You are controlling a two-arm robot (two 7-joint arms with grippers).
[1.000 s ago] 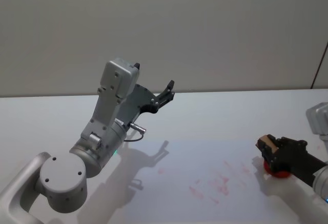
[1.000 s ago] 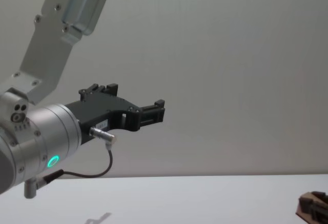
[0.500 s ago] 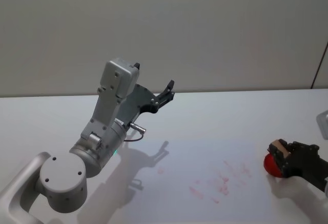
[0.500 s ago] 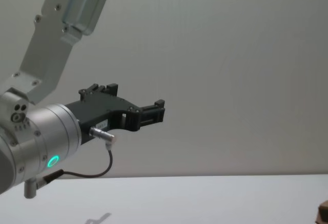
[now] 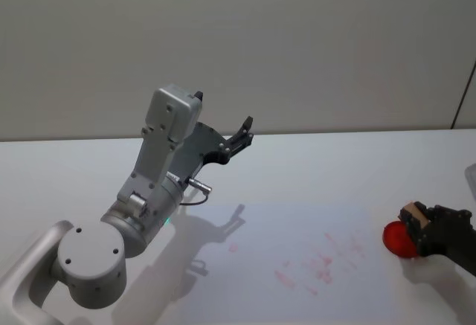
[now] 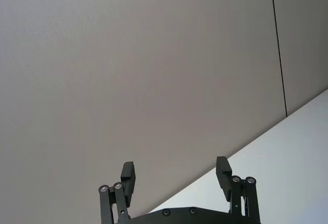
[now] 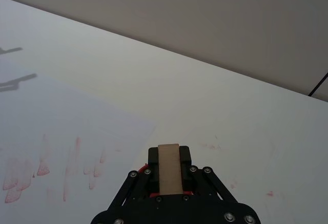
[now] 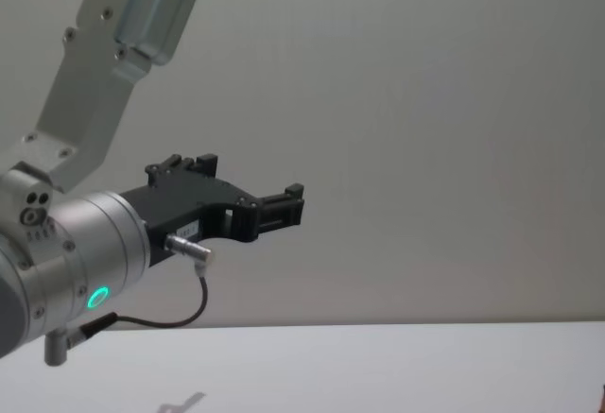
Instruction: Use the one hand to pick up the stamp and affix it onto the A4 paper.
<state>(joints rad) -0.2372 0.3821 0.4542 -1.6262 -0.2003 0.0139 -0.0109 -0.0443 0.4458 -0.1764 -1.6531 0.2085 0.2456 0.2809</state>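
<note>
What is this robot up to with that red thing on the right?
The right gripper is shut on a stamp, a wooden one beside the separate round red thing, at the right edge of the table. It sits just past the right edge of a sheet of A4 paper, which already carries smudgy red marks. The left gripper is raised above the table on the left, open and holding nothing.

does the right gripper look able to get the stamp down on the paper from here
Probably yes: the right gripper grips the stamp just off the paper's right edge, with only the round red thing between them.
</note>
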